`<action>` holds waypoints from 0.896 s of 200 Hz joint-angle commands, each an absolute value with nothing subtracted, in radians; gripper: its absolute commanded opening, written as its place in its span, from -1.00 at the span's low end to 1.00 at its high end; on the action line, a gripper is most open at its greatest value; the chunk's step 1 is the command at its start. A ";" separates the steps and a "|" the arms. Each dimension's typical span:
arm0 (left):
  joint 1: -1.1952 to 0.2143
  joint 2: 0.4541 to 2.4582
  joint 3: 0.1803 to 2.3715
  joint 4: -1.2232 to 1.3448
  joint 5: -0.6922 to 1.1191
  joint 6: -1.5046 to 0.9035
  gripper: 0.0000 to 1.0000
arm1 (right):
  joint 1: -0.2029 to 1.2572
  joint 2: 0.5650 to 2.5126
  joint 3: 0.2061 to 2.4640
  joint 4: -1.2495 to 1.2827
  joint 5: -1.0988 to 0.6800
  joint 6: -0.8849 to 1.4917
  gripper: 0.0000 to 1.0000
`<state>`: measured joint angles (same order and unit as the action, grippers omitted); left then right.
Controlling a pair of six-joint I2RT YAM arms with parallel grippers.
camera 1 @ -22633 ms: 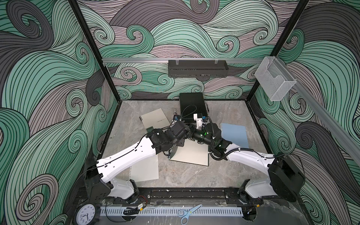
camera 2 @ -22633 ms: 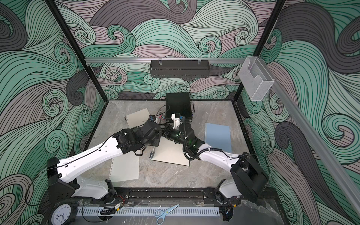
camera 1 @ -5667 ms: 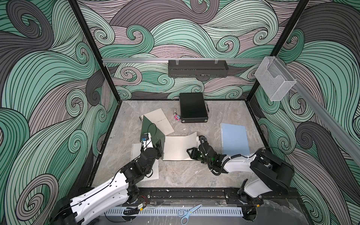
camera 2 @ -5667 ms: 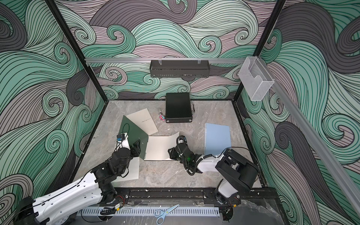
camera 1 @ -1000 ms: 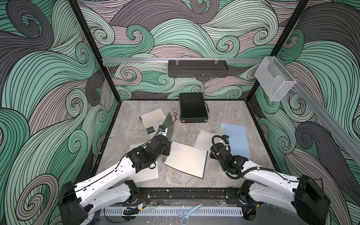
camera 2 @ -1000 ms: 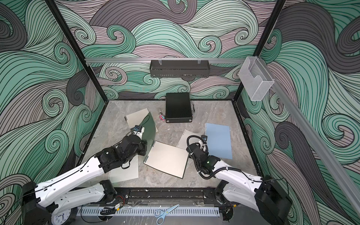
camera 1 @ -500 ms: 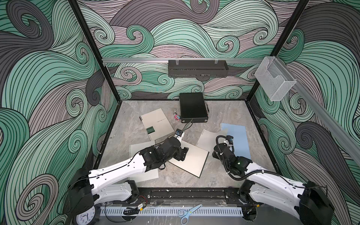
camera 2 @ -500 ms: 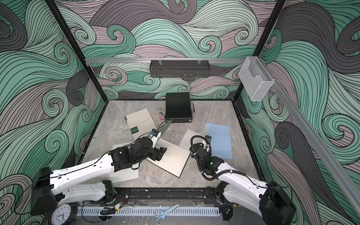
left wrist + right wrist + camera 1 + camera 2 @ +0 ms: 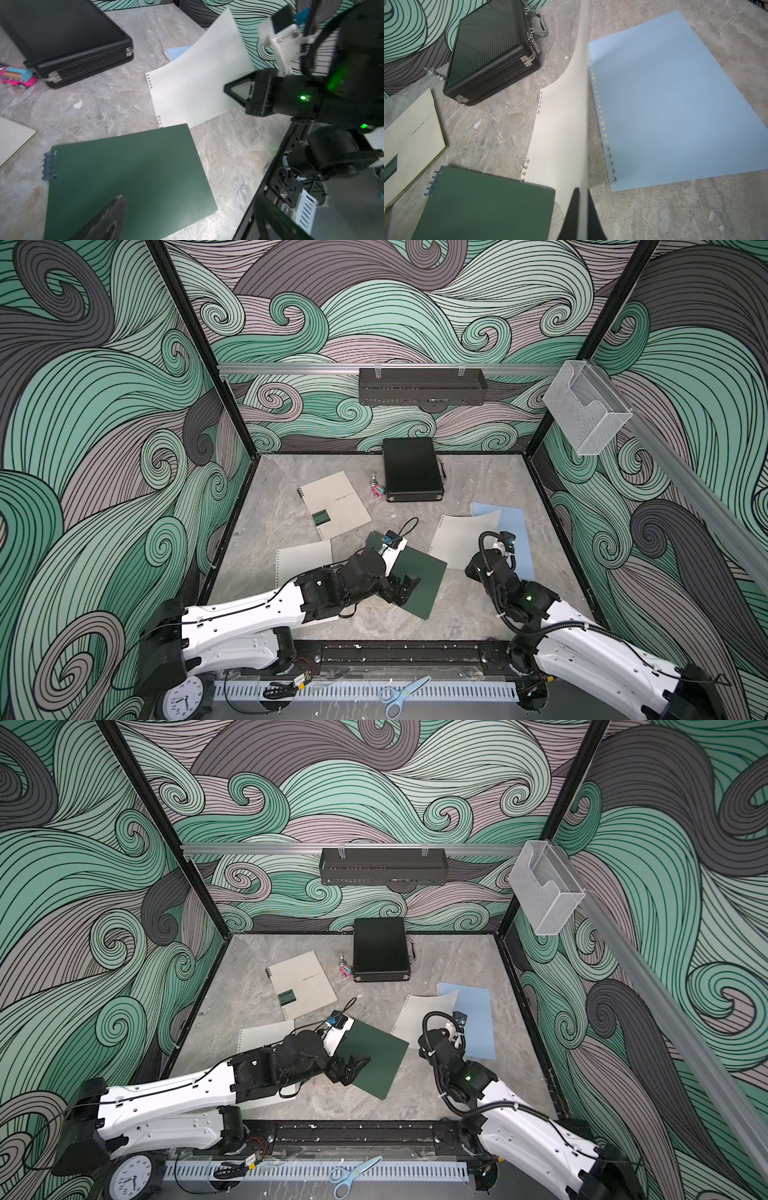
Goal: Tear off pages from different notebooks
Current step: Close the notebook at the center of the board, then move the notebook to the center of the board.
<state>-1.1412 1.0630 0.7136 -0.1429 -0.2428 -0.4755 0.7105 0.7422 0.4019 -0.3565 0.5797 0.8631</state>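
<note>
The dark green notebook [image 9: 417,578] lies closed mid-table. My left gripper [image 9: 406,588] is open above its near-left edge, with its fingers [image 9: 104,218] spread wide and holding nothing. My right gripper [image 9: 579,192] is shut on the edge of a loose off-white page [image 9: 457,539], which curls up over the light blue notebook [image 9: 517,543]. In the left wrist view, the right gripper [image 9: 227,89] pinches this page [image 9: 199,83]. Farther back on the left, the beige notebook [image 9: 336,504] lies closed. Another loose page [image 9: 303,562] rests under my left arm.
A black hard case [image 9: 411,475] stands at the back, with a small pink toy [image 9: 377,490] and a metal piece [image 9: 374,479] beside it. Scissors [image 9: 401,695] and a clock [image 9: 178,703] sit on the front rail. A clear holder [image 9: 582,414] hangs on the right wall.
My left gripper has opened and let go of the green cover, and the green notebook now lies closed. The left arm swung toward the middle. My right gripper still holds the page.
</note>
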 commanded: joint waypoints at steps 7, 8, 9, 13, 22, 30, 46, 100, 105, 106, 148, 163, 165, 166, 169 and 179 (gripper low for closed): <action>-1.143 1.089 0.717 -0.405 -0.540 -0.908 0.89 | 0.704 0.662 0.439 -0.425 0.610 0.805 -1.00; -1.143 1.092 0.718 -0.414 -0.543 -0.923 0.89 | 0.704 0.658 0.439 -0.425 0.610 0.804 -1.00; -1.143 1.095 0.718 -0.423 -0.546 -0.936 0.89 | 0.704 0.654 0.439 -0.425 0.610 0.802 -1.00; -1.143 1.107 0.721 -0.450 -0.553 -0.985 0.89 | 0.704 0.639 0.440 -0.428 0.608 0.796 -1.00; -1.143 1.141 0.718 -0.485 -0.538 -1.058 0.89 | 0.705 0.608 0.447 -0.424 0.598 0.772 -1.00; -1.143 1.179 0.718 -0.499 -0.521 -1.107 0.88 | 0.704 0.579 0.452 -0.415 0.586 0.744 -1.00; -1.143 1.256 0.707 -0.491 -0.495 -1.190 0.88 | 0.704 0.526 0.464 -0.396 0.568 0.704 -1.00; -1.147 1.402 0.726 -0.490 -0.426 -1.363 0.88 | 0.704 0.448 0.508 -0.391 0.520 0.663 -1.00; -1.150 1.410 0.732 -0.512 -0.429 -1.395 0.88 | 0.704 0.452 0.516 -0.391 0.519 0.658 -1.00; -1.150 1.410 0.733 -0.514 -0.429 -1.399 0.88 | 0.704 0.452 0.517 -0.390 0.519 0.657 -1.00; -1.160 1.506 0.746 -0.554 -0.391 -1.533 0.88 | 0.705 0.495 0.526 -0.344 0.513 0.652 -1.00; -1.159 1.564 0.768 -0.543 -0.368 -1.522 0.88 | 0.705 0.495 0.535 -0.334 0.511 0.652 -1.00; -1.159 1.571 0.771 -0.540 -0.364 -1.519 0.88 | 0.704 0.494 0.536 -0.335 0.511 0.650 -1.00; -1.160 1.573 0.772 -0.538 -0.362 -1.517 0.88 | 0.705 0.494 0.537 -0.336 0.511 0.649 -1.00; -1.160 1.585 0.776 -0.532 -0.358 -1.512 0.88 | 0.704 0.493 0.540 -0.335 0.511 0.646 -1.00; -1.159 1.624 0.793 -0.507 -0.341 -1.500 0.88 | 0.705 0.489 0.550 -0.339 0.511 0.635 -1.00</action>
